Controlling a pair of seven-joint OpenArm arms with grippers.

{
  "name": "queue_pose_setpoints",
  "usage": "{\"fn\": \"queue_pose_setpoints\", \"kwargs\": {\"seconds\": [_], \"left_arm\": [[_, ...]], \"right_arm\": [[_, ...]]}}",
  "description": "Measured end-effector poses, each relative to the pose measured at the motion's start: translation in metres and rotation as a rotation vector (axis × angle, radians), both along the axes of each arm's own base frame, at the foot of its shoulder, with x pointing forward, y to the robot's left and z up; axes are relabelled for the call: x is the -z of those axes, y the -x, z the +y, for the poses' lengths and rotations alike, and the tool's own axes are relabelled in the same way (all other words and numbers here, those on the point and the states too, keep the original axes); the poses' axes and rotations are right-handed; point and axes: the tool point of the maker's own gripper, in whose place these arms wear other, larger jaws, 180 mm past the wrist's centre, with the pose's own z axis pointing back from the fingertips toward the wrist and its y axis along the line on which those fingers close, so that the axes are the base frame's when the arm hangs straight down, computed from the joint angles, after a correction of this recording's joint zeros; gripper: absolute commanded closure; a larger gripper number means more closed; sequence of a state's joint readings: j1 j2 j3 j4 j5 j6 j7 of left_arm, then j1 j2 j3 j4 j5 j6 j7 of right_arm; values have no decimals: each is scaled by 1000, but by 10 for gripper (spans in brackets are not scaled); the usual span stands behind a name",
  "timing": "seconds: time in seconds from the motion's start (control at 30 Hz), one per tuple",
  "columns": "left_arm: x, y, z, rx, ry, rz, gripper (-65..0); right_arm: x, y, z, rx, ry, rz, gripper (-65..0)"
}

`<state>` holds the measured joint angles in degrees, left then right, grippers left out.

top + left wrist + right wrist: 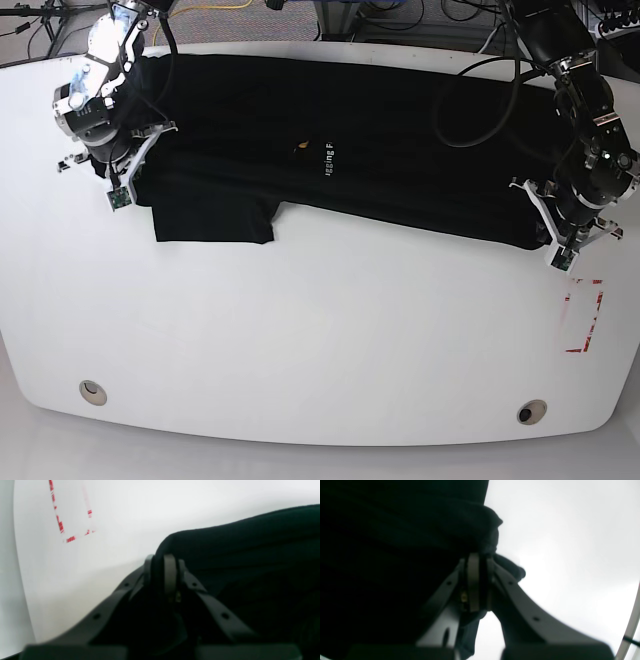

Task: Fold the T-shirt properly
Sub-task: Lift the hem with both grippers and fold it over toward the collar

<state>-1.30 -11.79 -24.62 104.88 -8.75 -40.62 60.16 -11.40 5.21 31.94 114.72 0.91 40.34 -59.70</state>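
The black T-shirt (380,130) lies stretched in a long band across the far half of the white table (320,340). A bit of white lettering (328,161) shows near its middle, and a sleeve (213,222) sticks out toward the front on the left. My left gripper (549,238) (162,561), at the right of the base view, is shut on the shirt's edge (250,537). At the left of the base view my right gripper (120,182) (480,557) is shut on a bunched corner of the cloth (485,527).
Red marks (586,318) (61,526) form a rectangle on the table just in front of my left gripper. Two round holes (92,391) (531,411) sit near the front edge. Cables (480,80) trail over the shirt at the back right.
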Motion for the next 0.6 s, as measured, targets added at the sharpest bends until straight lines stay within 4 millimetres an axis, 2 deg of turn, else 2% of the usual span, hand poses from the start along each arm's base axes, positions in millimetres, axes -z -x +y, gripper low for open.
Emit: {"fn": "queue_pose_setpoints", "kwargs": {"seconds": [0.37, 0.47, 0.6], "left_arm": [[22, 29, 7, 11, -28, 86, -44], [30, 39, 10, 18, -40, 119, -92], [39, 52, 13, 18, -56, 161, -199]], "right_arm": [[13, 22, -5, 29, 5, 92, -6], [16, 28, -6, 28, 8, 109, -6], [21, 37, -5, 28, 7, 134, -8]]}}
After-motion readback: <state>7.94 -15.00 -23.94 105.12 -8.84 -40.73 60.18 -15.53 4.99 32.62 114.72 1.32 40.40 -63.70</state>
